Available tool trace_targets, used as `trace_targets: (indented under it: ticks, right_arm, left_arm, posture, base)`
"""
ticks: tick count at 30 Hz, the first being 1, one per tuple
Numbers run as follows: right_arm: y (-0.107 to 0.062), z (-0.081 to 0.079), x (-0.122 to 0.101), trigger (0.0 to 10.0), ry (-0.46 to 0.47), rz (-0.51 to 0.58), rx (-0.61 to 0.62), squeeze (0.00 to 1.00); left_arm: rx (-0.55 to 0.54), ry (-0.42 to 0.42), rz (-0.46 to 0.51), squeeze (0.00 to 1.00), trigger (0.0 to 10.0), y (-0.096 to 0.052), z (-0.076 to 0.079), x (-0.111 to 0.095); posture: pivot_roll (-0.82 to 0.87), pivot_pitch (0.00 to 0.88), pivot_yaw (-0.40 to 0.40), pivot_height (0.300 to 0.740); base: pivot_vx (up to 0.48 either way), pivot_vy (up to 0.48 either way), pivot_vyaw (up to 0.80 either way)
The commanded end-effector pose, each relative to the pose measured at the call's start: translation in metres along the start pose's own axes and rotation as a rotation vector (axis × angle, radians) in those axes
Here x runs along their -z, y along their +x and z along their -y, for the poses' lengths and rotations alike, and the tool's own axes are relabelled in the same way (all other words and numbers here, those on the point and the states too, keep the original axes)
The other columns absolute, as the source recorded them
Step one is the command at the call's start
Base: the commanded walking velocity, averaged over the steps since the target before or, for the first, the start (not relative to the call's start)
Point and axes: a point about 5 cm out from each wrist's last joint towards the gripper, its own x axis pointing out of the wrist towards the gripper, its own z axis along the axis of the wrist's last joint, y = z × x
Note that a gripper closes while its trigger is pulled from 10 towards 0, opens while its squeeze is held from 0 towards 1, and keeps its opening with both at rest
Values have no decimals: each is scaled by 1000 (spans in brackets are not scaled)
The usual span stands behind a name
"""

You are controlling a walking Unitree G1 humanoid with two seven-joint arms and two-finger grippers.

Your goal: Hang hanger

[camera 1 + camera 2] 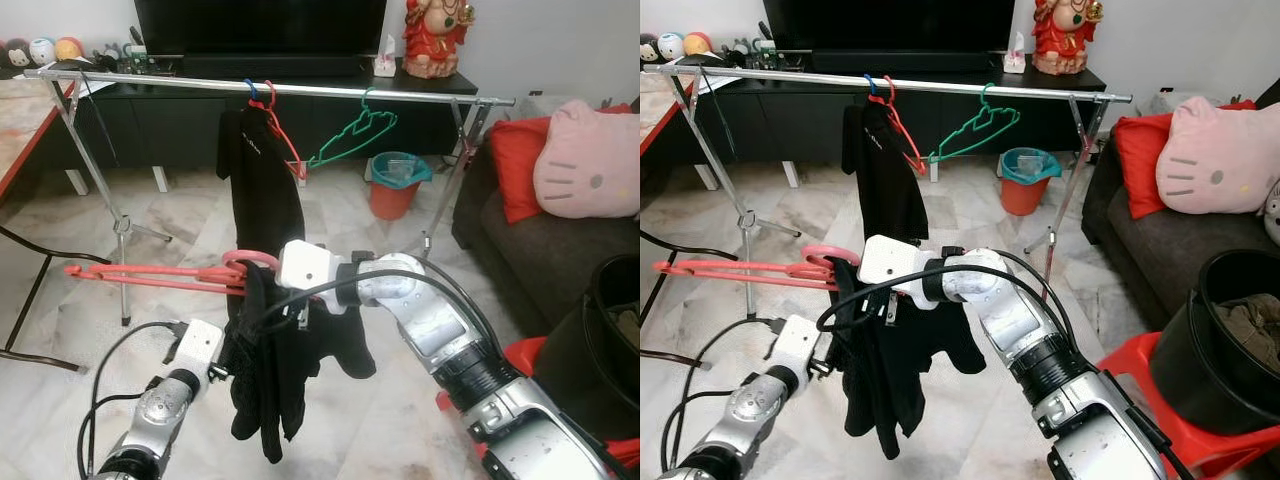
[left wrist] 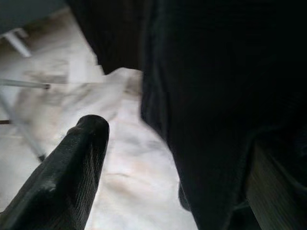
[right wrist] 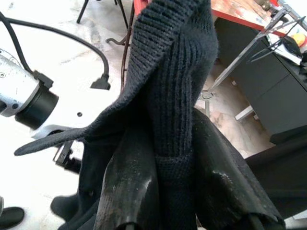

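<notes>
Right now your right gripper (image 3: 168,191) has its fingers (image 3: 127,191) clamped on a fold of a black knit garment (image 1: 265,370), which rises straight up from between them in the right wrist view. That garment hangs from a red hanger (image 1: 160,275) held roughly level just beside the right fingers, its hook curling next to the white wrist housing and its long body reaching away toward your left. The cloth drapes down below the fingers, clear of the marble floor (image 1: 180,210).

Your left gripper (image 2: 168,158) sits lower, just beside the hanging cloth. One of its fingers (image 2: 72,172) stands free against the pale floor, the other is lost in the dark fabric, so the fingers are apart with the garment lying between them; you cannot tell whether they touch it.

Well beyond both sets of fingers, a metal clothes rail (image 1: 300,90) runs across the room. A second black garment (image 1: 255,170) hangs from it on another red hanger (image 1: 280,135), with a bare green hanger (image 1: 355,135) beside it. Past the rail are an orange bin (image 1: 395,185) and a dark TV cabinet (image 1: 200,115).
</notes>
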Motion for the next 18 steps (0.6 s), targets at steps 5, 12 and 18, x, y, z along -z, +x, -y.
trace_targets:
  ticks: [5,12,18]
  right_arm:
    - [2,4,-17,0,-50,53,1,0]
    - [2,5,-20,0,-54,60,0,0]
    - [2,5,-21,0,-57,60,0,0]
  left_arm:
    - [62,-17,-40,0,10000,-4,5,9]
    - [57,71,-145,0,10000,-6,4,21]
    - [-39,66,-151,0,3961,-5,-4,20]
  posture:
    - [45,0,-71,740]
    - [44,0,-70,740]
    - [40,0,-68,740]
  base:
    - [0,0,0]
    - [0,0,0]
    - [0,0,0]
